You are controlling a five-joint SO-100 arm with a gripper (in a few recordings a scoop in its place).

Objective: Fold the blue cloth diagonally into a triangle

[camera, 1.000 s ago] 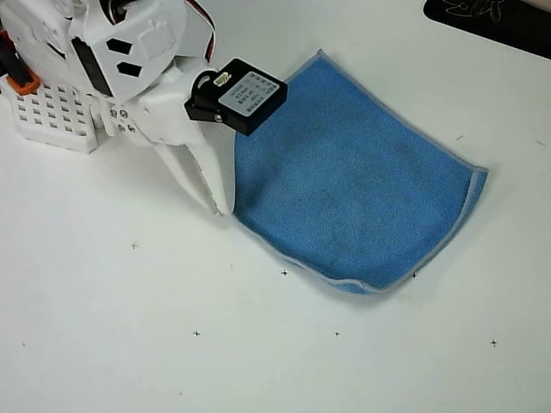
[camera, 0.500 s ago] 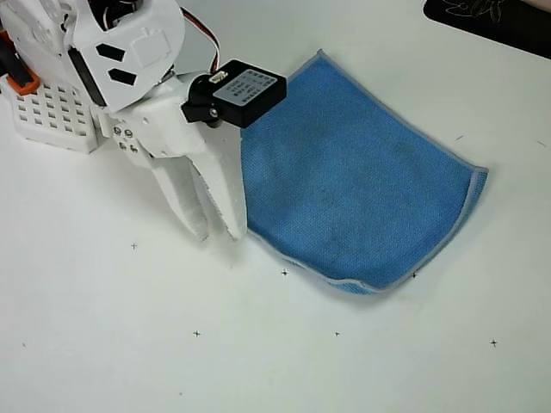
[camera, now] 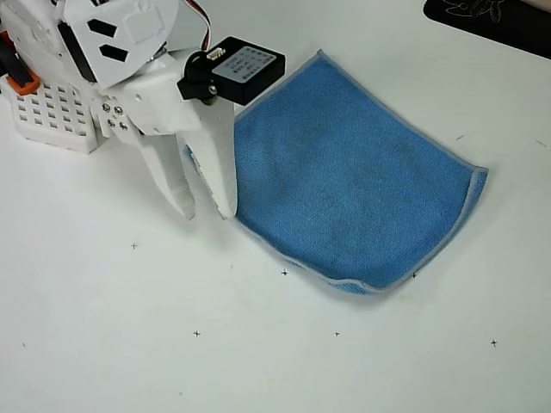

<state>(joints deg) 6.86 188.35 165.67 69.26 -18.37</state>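
In the overhead view your pincer hangs with its two white fingers parted and nothing between them, tips pointing down the picture at the left edge of the blue cloth. The right finger lies over the cloth's left border; the left finger is over bare white surface. The cloth lies folded, its layered edges showing along the lower right, in the middle and right of the surface. The black wrist camera box covers the cloth's upper left corner. A white perforated block sits at the far left by the arm, and a dark mat fills the top right corner, well apart from the cloth.
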